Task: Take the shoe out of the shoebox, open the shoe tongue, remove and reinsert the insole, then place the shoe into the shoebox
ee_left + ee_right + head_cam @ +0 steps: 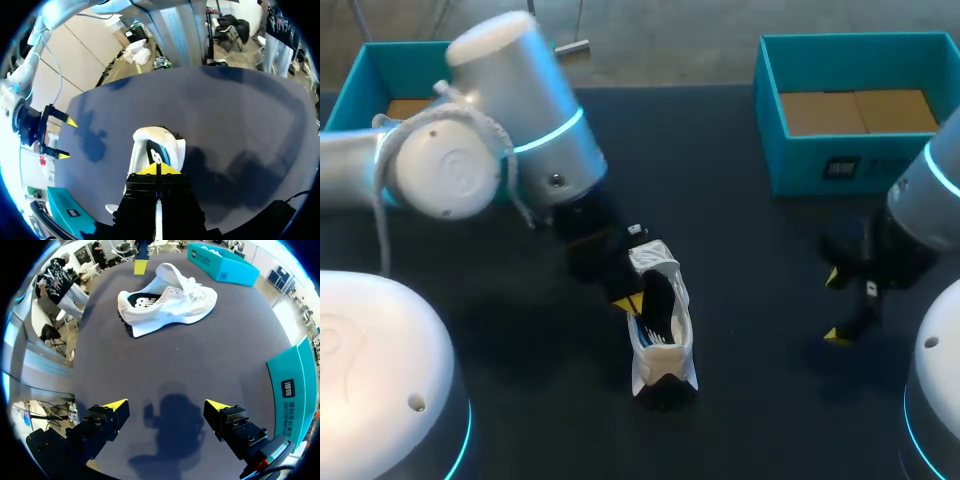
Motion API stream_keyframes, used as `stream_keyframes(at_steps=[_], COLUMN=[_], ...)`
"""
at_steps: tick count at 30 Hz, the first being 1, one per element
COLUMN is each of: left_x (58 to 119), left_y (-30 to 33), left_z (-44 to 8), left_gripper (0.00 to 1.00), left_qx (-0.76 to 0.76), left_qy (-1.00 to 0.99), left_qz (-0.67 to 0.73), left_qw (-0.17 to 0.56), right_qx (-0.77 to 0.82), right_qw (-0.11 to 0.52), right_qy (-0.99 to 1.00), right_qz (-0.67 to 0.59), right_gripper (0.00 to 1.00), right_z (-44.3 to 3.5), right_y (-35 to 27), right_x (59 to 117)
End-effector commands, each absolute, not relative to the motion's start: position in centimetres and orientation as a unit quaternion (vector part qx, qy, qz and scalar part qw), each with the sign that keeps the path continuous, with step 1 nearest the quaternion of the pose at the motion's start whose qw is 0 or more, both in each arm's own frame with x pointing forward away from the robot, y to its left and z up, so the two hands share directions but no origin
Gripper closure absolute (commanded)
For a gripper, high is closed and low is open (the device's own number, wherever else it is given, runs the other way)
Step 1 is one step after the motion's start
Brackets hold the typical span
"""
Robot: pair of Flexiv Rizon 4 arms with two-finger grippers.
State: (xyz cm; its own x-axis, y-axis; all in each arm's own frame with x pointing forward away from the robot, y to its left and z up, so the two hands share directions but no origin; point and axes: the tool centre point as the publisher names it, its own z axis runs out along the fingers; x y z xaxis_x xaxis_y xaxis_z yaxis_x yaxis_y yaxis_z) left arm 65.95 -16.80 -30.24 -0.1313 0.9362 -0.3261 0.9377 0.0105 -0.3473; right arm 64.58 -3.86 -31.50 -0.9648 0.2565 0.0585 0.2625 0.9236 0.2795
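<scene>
The shoe [662,330] lies out on the table [750,250]. Our left gripper [630,302] sits at its opening, tips together — pinching what, we cannot tell; our right gripper [835,307] hangs spread, well apart from it. Unbraced, the shoe may lift with any pull.

Robotics laboratory. Left arm [510,110] and right arm [930,195] mounted at a dark table [740,260]. Teal shoebox [800,160] at its far right corner.

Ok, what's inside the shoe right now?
A dark insole shows in the heel end of the white shoe. Anything farther toward the toe is covered by the tongue and the shoe's own top.
</scene>
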Motion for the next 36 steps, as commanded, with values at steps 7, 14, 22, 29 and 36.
stream_keyframes(at_steps=[7, 14, 22, 29, 36], left_x=[65.9, 66.0, 66.0, 65.6, 64.9], left_y=[-18.3, -18.7, -18.8, -18.7, -18.3], left_z=[-30.0, -30.8, -31.9, -32.9, -33.9], left_gripper=[1.0, 1.0, 1.0, 1.0, 1.0], left_qx=[0.692, 0.702, 0.732, 0.749, 0.76], left_qy=[0.697, 0.685, 0.657, 0.641, 0.629], left_qz=[-0.179, -0.173, -0.138, -0.11, -0.087], left_qw=[-0.065, -0.089, -0.116, -0.126, -0.135], right_qx=[-0.132, -0.132, -0.132, -0.132, -0.132], right_qw=[0.003, 0.003, 0.003, 0.003, 0.003], right_qy=[-0.979, -0.979, -0.979, -0.979, -0.979], right_qz=[-0.153, -0.153, -0.153, -0.153, -0.153], right_gripper=[0.0, 0.0, 0.0, 0.0, 0.0], right_z=[-31.2, -31.2, -31.2, -31.2, -31.2], right_y=[-4.5, -4.5, -4.5, -4.5, -4.5], right_x=[63.7, 63.7, 63.7, 63.7, 63.7])
